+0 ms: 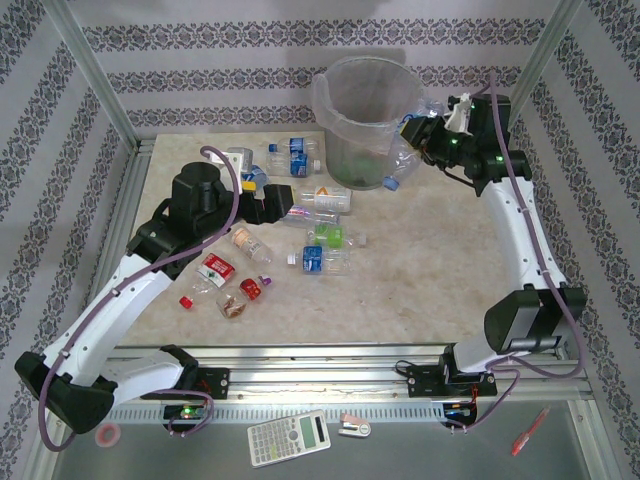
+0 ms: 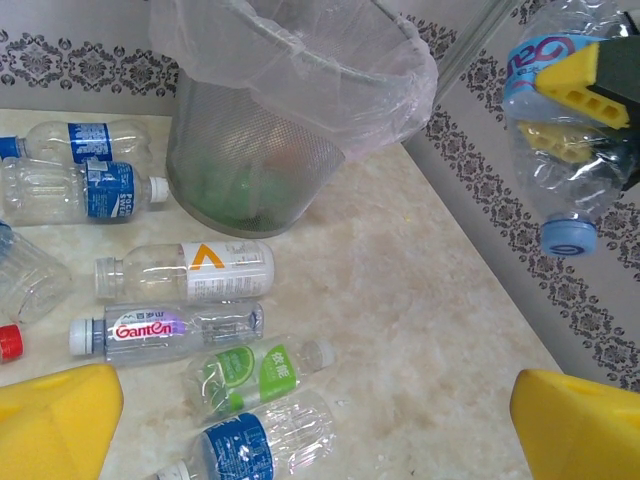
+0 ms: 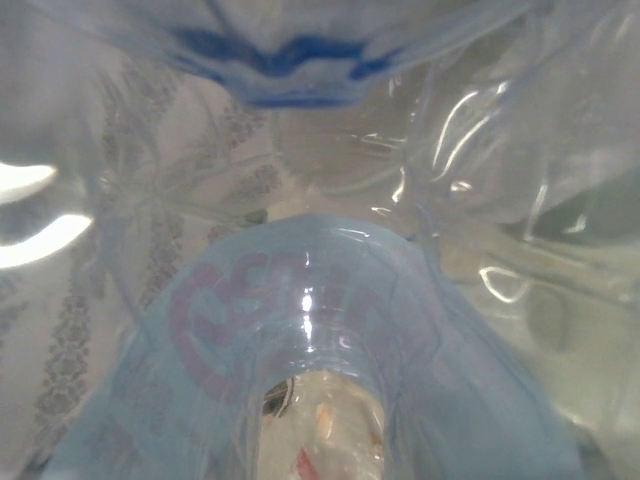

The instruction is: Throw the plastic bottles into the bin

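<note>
Nearest you, your left claw (image 1: 272,206) hangs wide open over the loose plastic bottles (image 2: 165,330) on the tabletop (image 2: 430,300). They look light, thin-walled and probably slippery, so pinch mid-body across the label. Farther off, your right claw (image 1: 425,135) is clamped narrow on a crushed bottle (image 2: 560,190), just beside the bin (image 2: 240,170).

clear bottles (image 2: 185,270) beside upright bag-lined bin (image 2: 240,160)

About twelve bottles (image 1: 325,197) (one bin (image 1: 342,78))
</note>
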